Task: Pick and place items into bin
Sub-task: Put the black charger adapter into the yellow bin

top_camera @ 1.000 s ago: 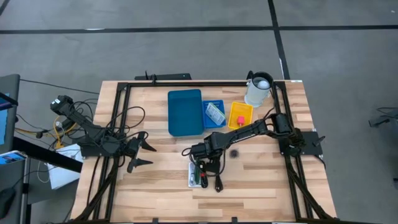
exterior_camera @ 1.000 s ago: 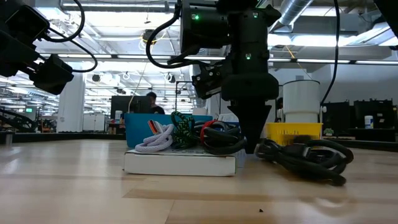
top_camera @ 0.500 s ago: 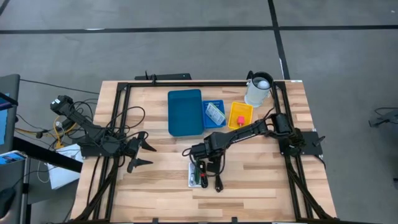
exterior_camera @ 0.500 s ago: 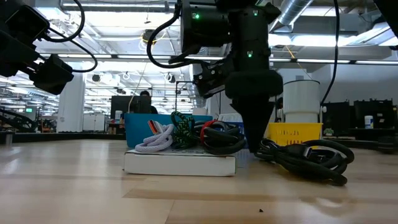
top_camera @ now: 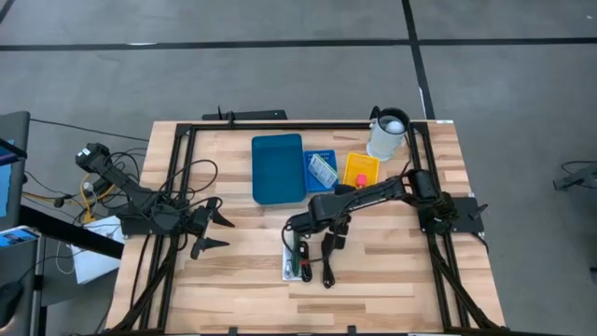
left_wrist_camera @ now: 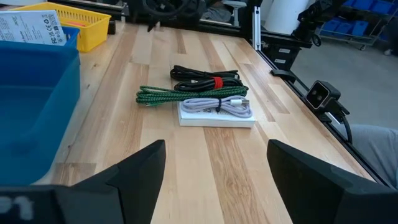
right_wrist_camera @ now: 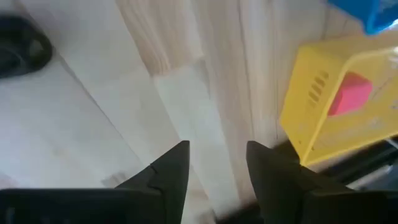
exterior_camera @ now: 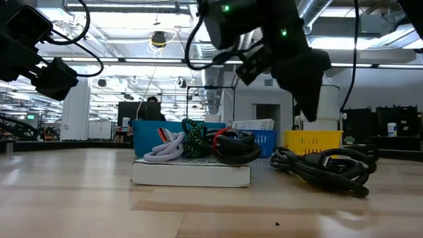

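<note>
Right gripper [right_wrist_camera: 214,165] open above table [right_wrist_camera: 93,118], no readable labels.

A robotics lab or industrial workshop: beyond the right gripper [exterior_camera: 310,99] stretch exposed ceiling ducts [exterior_camera: 330,13] and strip lights [exterior_camera: 119,59], racks of blue storage bins [left_wrist_camera: 364,28], and a person [exterior_camera: 153,106] at a workstation.

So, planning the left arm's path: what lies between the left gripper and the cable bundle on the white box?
Bare wood. In the left wrist view, only table shows between the left gripper and the cable bundle.
</note>
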Motion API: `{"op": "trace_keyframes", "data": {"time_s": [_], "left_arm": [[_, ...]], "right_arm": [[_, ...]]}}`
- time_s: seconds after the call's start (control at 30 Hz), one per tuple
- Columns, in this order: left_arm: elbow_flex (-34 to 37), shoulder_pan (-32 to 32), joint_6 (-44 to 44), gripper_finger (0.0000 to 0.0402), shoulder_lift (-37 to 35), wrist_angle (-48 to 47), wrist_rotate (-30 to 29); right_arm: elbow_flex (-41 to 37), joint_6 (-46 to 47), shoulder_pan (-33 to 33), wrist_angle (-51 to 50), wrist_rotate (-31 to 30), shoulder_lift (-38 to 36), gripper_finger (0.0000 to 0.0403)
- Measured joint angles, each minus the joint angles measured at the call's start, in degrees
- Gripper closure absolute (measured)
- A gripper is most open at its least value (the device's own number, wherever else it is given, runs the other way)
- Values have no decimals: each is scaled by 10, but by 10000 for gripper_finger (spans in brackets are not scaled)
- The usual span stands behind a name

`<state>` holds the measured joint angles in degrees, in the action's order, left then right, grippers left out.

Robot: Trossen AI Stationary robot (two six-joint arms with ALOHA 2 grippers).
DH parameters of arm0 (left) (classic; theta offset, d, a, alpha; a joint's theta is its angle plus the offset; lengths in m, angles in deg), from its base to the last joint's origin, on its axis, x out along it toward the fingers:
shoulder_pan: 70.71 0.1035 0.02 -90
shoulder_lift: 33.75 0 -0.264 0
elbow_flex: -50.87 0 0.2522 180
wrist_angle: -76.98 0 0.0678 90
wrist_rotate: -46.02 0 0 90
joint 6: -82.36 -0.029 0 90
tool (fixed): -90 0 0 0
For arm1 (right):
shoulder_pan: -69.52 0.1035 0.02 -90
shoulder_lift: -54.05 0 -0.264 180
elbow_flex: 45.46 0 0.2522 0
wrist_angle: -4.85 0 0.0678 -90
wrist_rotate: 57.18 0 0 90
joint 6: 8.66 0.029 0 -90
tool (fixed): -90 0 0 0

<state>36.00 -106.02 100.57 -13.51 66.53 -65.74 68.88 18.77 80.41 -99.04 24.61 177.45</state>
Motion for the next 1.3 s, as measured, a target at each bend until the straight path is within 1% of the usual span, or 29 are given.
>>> {"op": "trace_keyframes", "data": {"time_s": [0.1,0.23,0.33,0.43,0.6,0.7,0.83,0.93,1.1,1.2,1.3], "left_arm": [[0,0,0,132,0,0,0],[0,0,0,132,0,0,0],[0,0,0,132,0,-1,0],[0,0,0,132,0,-1,0],[0,0,0,132,0,-2,0],[0,0,0,132,0,-2,0],[0,0,0,132,0,-2,0],[0,0,0,132,0,-2,0],[0,0,0,132,0,-3,0],[0,0,0,132,0,-3,0],[0,0,0,132,0,-3,0]], "right_arm": [[-1,7,10,7,-5,-21,244],[-18,38,29,3,-46,-44,243],[-36,79,48,3,-93,-82,242],[-77,153,68,1,-131,-121,242],[-178,324,110,2,-186,-209,242],[-257,428,133,12,-187,-261,242],[-363,519,150,70,-171,-340,242],[-437,541,145,148,-156,-398,242],[-531,535,114,279,-148,-479,242],[-563,523,92,307,-148,-506,242],[-573,516,70,294,-148,-512,242]]}}
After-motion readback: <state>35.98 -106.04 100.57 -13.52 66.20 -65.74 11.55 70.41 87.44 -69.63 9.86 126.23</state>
